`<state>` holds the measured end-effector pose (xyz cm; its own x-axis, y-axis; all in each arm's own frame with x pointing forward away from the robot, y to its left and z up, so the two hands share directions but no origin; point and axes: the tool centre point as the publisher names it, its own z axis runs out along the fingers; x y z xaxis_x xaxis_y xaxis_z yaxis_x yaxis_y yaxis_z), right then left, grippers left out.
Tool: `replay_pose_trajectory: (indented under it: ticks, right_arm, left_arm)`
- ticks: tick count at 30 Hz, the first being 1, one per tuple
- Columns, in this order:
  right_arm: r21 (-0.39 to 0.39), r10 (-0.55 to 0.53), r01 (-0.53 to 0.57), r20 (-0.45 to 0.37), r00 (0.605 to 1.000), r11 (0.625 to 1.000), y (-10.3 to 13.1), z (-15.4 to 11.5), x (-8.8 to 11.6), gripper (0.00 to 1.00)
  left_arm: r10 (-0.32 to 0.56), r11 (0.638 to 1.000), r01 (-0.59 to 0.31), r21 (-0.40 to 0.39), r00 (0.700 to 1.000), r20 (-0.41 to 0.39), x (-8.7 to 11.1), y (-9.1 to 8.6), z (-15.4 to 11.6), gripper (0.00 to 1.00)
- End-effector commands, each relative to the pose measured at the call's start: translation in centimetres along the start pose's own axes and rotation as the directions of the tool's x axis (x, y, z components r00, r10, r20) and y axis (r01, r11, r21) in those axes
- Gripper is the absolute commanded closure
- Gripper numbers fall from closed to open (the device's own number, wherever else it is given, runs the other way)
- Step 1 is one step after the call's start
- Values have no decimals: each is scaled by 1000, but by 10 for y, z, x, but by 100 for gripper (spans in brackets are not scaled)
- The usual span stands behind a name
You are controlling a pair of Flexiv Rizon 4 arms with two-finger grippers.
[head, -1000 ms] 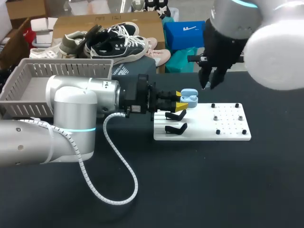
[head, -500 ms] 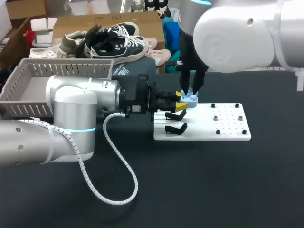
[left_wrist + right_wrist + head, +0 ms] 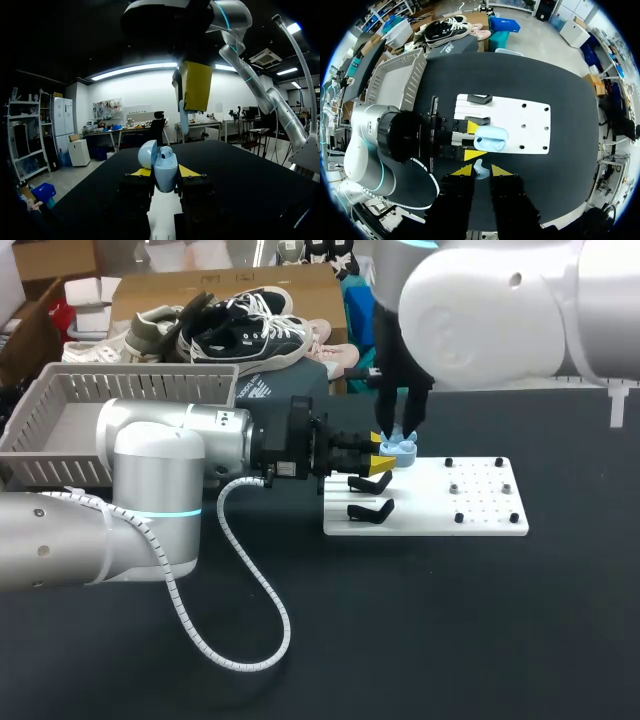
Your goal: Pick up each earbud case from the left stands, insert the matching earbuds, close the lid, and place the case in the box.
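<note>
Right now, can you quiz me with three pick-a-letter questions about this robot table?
1. How many black stands are on the white board? A two B five C none
2. Where is the light blue plastic earbud case? A flat on the board B in the left gripper C on the floor
3. The case's lid is: A open B shut C missing
Answers: 1 A, two stand at its end by the left arm. 2 B, yellow tips press both sides. 3 A, it is tipped up below the right gripper's small pale earbud.
</note>
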<state>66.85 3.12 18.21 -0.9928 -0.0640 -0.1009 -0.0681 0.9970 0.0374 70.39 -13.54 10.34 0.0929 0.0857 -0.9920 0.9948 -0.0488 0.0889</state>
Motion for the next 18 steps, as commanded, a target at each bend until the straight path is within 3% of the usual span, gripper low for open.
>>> replay_pose_trajectory:
  ticks: [1, 18]
  right_arm:
    - [-1, -3, 3, -5, 1000, 1000, 2, 6, -5, 100]
    - [-14, 4, -4, 7, 1000, 1000, 3, 26, -16, 100]
  left_arm:
    - [1, 1000, -1, -6, 1000, 0, 0, -2, 0, 100]
    - [1, 1000, -1, -6, 1000, 0, 0, -2, 0, 100]
